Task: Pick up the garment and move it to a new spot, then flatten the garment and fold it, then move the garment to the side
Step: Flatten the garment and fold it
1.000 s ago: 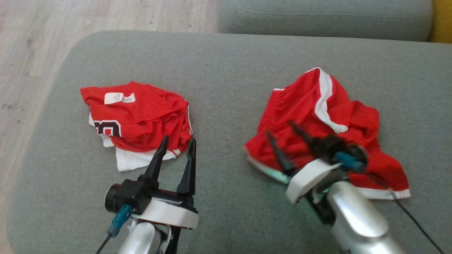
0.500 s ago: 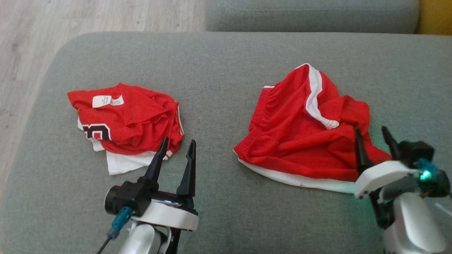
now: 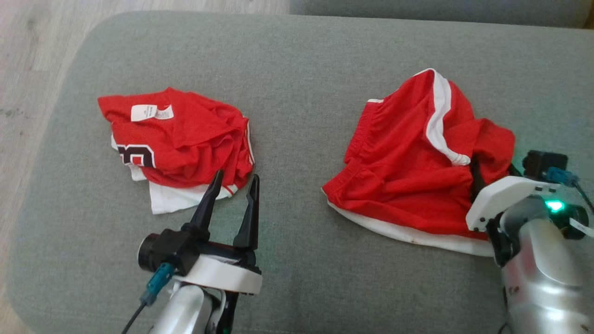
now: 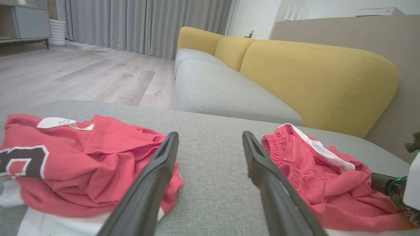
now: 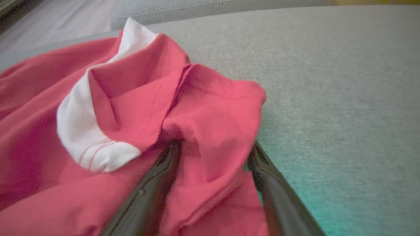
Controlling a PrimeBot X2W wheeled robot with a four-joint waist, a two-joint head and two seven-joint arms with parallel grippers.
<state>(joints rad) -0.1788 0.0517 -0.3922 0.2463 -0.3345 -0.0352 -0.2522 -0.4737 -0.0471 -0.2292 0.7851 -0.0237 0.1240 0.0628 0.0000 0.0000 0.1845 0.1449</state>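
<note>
The right jaws stand open astride a raised fold at three o'clock of the red shorts (image 3: 408,176), ready to pinch; left jaws open, idle

I have a wide grey woven-fabric sofa cushion (image 3: 297,60) with rounded corners in front of me, and two garments lie directly on it, well apart. On my left a crumpled red mesh jersey (image 3: 195,144) sits bunched in a heap. A white rectangular label (image 3: 151,112) faces up near its far edge, part of a black-and-white number (image 3: 137,155) shows at its left side, and white cloth pokes out at its near edge. On my right lies a rumpled pair of red shorts (image 3: 399,176) with a white side stripe (image 3: 438,106) and a white hem along the near edge. Bare grey fabric runs between the two.
</note>
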